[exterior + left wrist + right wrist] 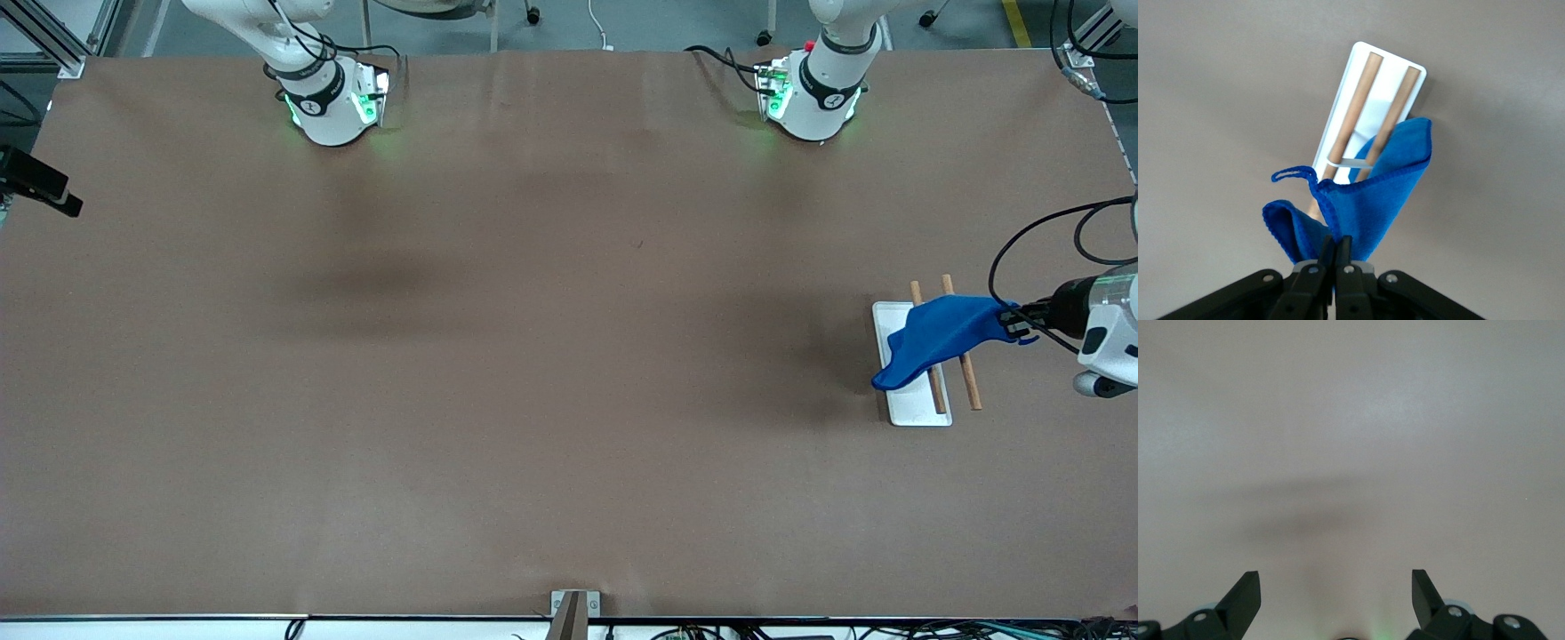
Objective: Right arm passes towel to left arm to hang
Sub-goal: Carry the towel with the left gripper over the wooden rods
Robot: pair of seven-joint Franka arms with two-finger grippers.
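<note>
The bright blue towel hangs from my left gripper over a small rack with two wooden bars on a white base, at the left arm's end of the table. In the left wrist view my left gripper is shut on an edge of the towel, whose corner loop sticks out; the rack lies below it. My right gripper is open and empty over bare table; its fingers show at the left edge of the front view.
The brown table spreads wide between the two arm bases. My black right gripper hangs at the right arm's end. A small bracket stands at the table edge nearest the front camera.
</note>
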